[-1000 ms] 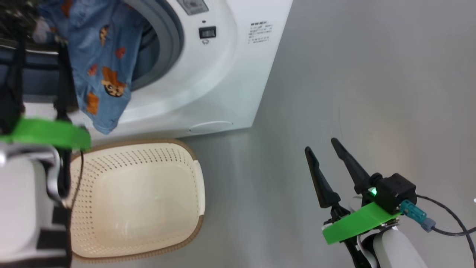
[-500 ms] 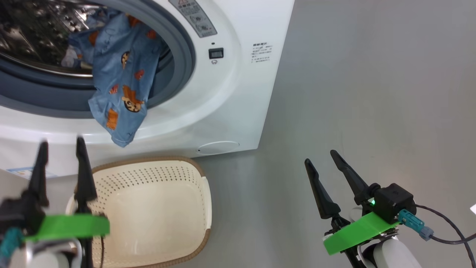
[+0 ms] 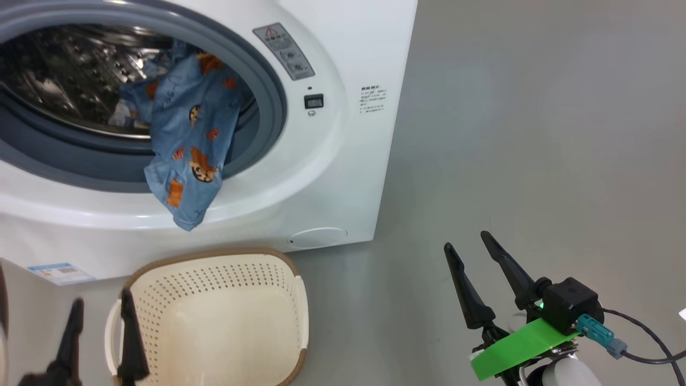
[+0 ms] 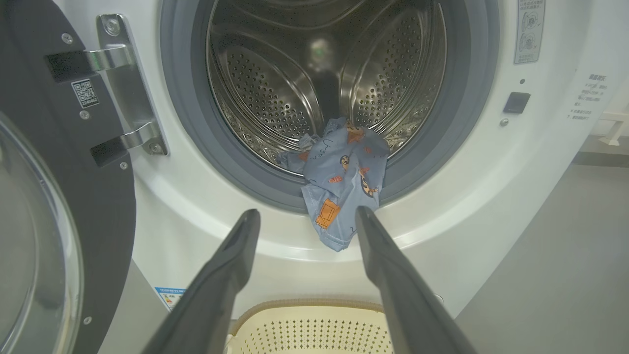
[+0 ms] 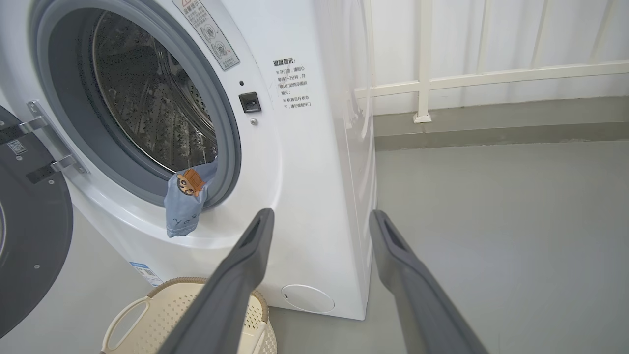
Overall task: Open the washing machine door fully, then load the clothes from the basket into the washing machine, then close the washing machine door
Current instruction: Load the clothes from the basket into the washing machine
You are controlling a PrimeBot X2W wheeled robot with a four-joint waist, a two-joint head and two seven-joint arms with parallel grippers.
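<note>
Both hands gape wide and empty, left hand (image 3: 102, 297) low by the bare basket (image 3: 300, 300), right hand (image 3: 466, 240) over the floor (image 3: 536, 161), while the blue bear garment (image 3: 187, 161) droops over the grey seal (image 3: 270, 107), so it wants tucking deep into the drum (image 4: 275, 88) before that door (image 4: 59, 196) swings shut.

The washing machine (image 3: 332, 177) runs off the head view's top and left edges, and the small blue label (image 3: 60, 272) low on its front is too small to read. In front of the washing machine, the basket (image 3: 214, 258) is cut by the bottom edge, as is the blurred left gripper (image 3: 102, 298). The washing machine door (image 4: 73, 162), on the machine's hinge side, runs off the left wrist view's left edge, most of its glass cut off.
</note>
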